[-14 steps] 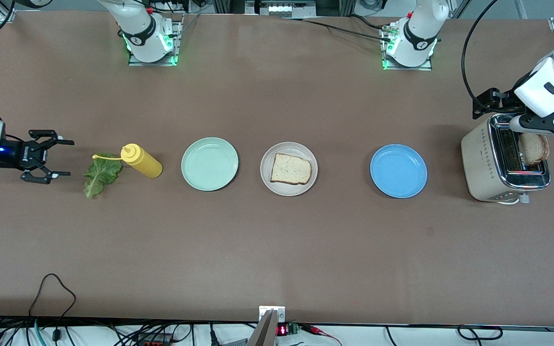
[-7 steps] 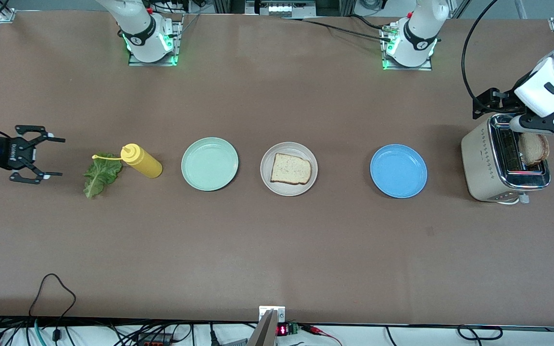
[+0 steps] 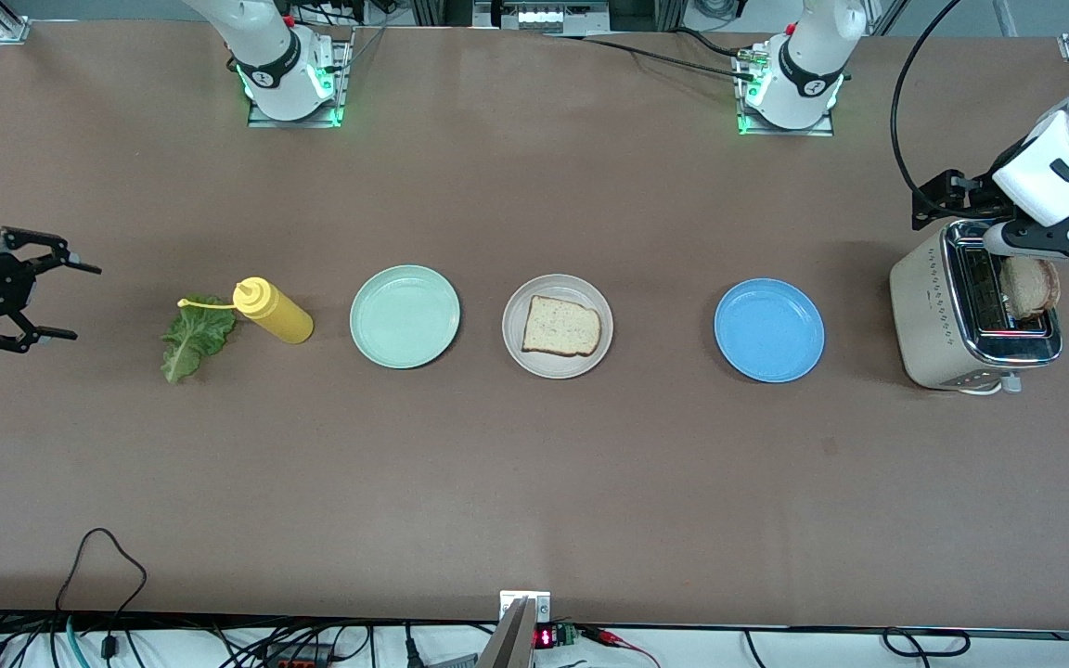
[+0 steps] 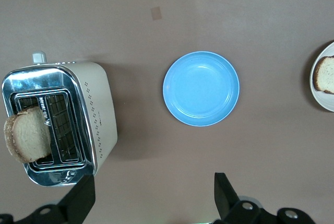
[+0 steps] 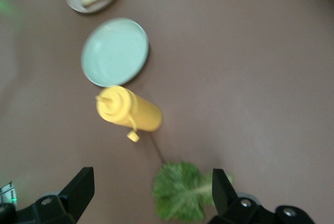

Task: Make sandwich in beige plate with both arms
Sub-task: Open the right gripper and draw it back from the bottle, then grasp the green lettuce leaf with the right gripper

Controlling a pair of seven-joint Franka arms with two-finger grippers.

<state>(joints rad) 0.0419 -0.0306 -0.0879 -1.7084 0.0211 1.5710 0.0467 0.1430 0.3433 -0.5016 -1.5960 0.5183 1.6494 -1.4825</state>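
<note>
The lettuce leaf lay toward the plates from the empty, wide-open right gripper (nearer arm); the left gripper, also open and empty, hung over the toaster.

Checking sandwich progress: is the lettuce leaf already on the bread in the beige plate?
No, the lettuce leaf lies on the table beside the yellow bottle.

Site: robotics lab/test cell, not a home kitchen. Evidence: two white arm bases bolted to metal plates w/ green status lights along the far edge of a wide brown-covered table; loose black cables and a small board w/ red digit display along the near edge; aluminium frame sections at the far corners. Kitchen items, i.e. toaster, plates, yellow squeeze bottle, laid out in one spaced row as staged props.
</note>
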